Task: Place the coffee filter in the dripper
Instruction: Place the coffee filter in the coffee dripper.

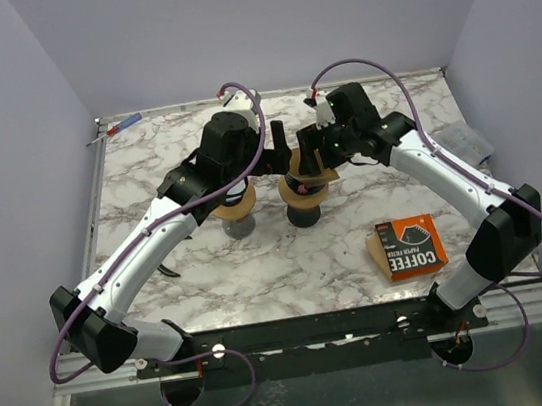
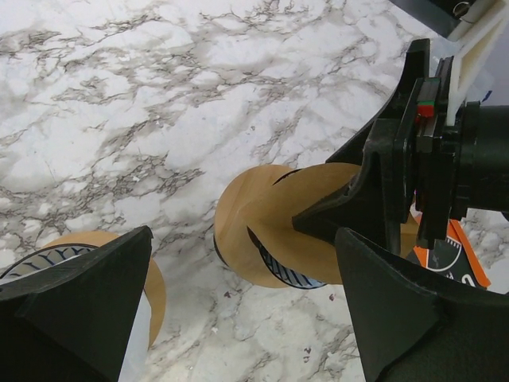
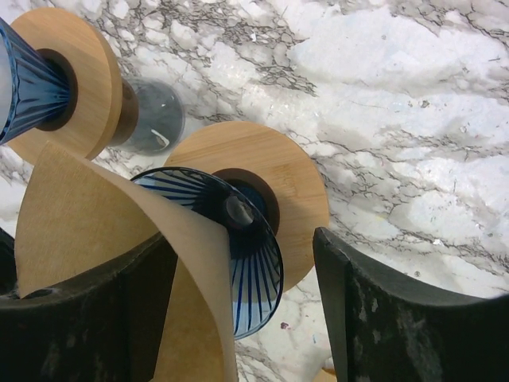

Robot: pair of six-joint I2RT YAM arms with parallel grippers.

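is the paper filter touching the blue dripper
Touching. The right wrist view shows the filter draped over the rim of the blue dripper, no gap between them.

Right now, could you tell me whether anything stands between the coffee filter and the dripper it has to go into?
Nothing visible does. The coffee filter overlaps the rim of the dripper, whose blue bowl is otherwise bare.
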